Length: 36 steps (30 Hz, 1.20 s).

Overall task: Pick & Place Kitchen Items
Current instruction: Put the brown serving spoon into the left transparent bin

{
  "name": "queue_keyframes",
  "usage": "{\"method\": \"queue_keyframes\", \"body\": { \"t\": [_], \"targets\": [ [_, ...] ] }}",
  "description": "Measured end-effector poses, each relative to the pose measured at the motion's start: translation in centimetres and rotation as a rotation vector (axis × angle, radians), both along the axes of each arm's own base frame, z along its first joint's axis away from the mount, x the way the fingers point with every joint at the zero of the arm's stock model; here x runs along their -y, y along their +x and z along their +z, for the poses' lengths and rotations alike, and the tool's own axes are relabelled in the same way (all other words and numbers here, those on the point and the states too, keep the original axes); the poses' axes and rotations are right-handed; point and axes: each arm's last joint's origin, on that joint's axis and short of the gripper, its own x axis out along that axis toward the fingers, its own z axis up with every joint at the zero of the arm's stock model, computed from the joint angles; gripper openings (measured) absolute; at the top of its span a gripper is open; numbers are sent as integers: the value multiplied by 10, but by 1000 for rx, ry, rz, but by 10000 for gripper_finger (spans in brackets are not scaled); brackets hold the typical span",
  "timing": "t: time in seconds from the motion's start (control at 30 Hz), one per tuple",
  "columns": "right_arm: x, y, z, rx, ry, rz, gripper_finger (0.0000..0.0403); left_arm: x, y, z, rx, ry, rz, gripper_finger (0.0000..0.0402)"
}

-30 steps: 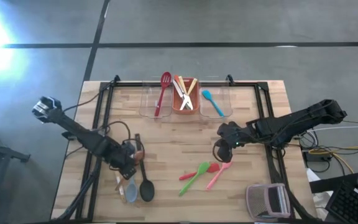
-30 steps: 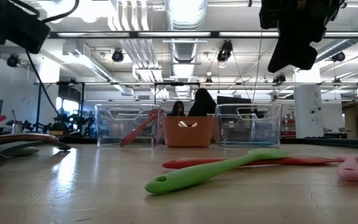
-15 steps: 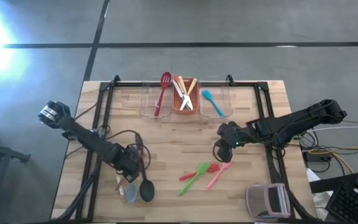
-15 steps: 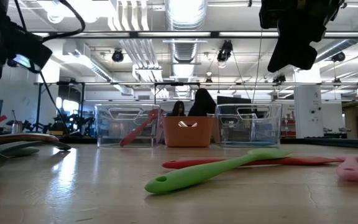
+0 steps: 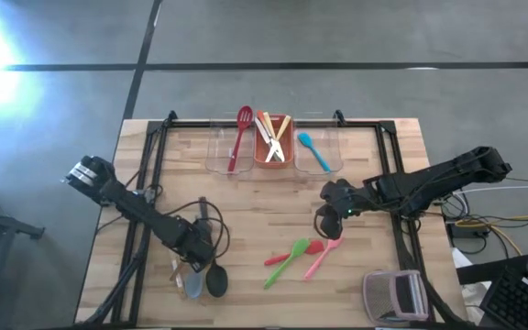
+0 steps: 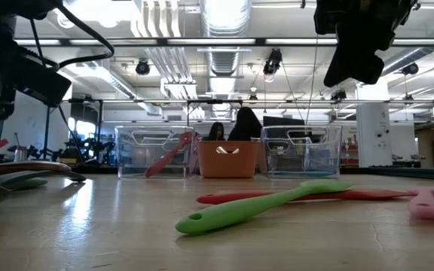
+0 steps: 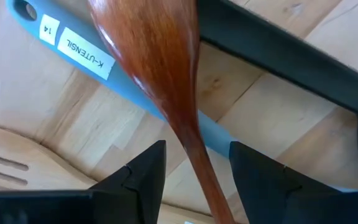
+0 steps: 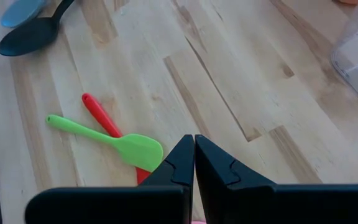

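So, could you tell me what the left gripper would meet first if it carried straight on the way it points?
Most likely the dark wooden spoon: its handle runs between the left gripper's open fingers, lying over a grey-blue utensil on the table. Depth is uncertain.

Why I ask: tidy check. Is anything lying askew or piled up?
Yes. By the left gripper, a wooden spoon lies crossed over a grey-blue utensil. Mid-table, the green spatula lies across the red one.
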Motion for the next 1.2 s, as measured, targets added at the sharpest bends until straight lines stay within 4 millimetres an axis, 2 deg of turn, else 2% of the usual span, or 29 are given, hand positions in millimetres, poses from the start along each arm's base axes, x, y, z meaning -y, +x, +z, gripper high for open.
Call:
{"method": "queue_keyframes", "body": {
  "t": [0.2,0.33,0.47,0.67,1.0,1.2],
  "targets": [
    [0,1,1,14,1,3,8,0,0,-5,-9,18,2,181],
    [0,1,1,17,-5,11,8,-1,1,-4,16,31,4,164],
    [0,1,1,18,-6,12,8,-1,1,-5,31,54,9,123],
    [0,1,1,18,-8,14,8,-2,1,-5,36,71,5,39],
    [0,1,1,18,-8,14,8,-3,0,-3,45,70,-8,36],
    [0,1,1,18,-8,14,8,-7,-5,10,100,68,-7,36]
  ]
}}
